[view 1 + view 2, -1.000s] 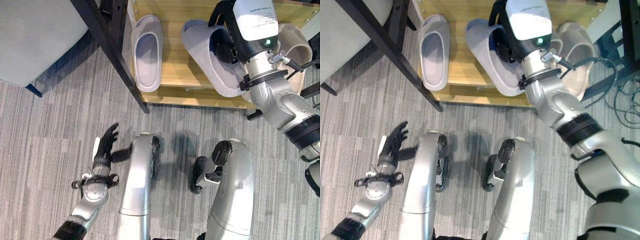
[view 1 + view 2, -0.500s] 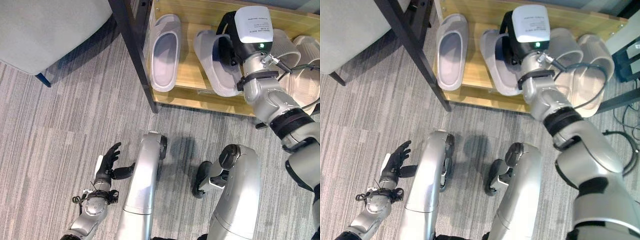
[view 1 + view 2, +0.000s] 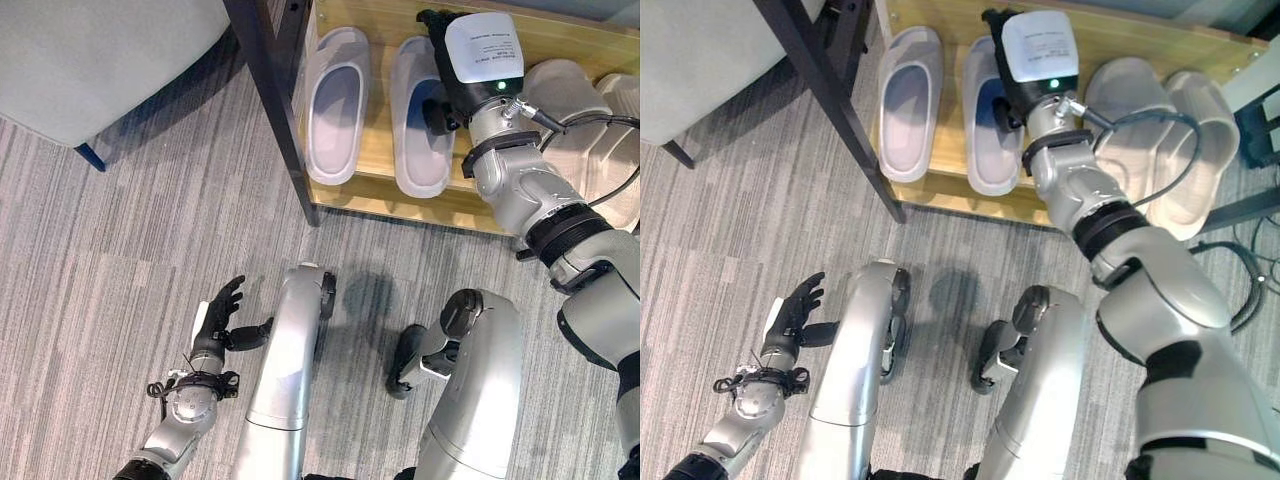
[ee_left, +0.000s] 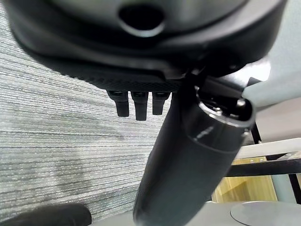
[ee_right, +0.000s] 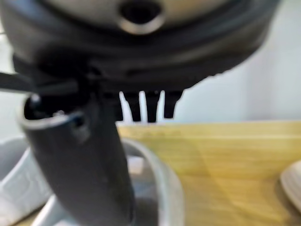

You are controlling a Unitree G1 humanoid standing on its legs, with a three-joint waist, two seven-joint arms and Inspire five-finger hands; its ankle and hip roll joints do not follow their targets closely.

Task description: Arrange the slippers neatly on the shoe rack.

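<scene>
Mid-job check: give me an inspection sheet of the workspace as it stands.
Surface: light wooden shoe rack shelf with a black metal frame, on grey striped carpet.
Job's things: two pale grey slippers side by side; two beige slippers further along the robot's right.
Clutter: nothing seen.
Hands: right hand over the second grey slipper, finger state unclear; left hand open, low above the carpet.
Cables: thin dark loops on the floor.
Surroundings: grey upholstered seat at the left.

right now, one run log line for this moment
right hand: on second pale grey foam slipper, fingers hidden | left hand: open, idle over carpet | wooden shoe rack: four slippers
</scene>
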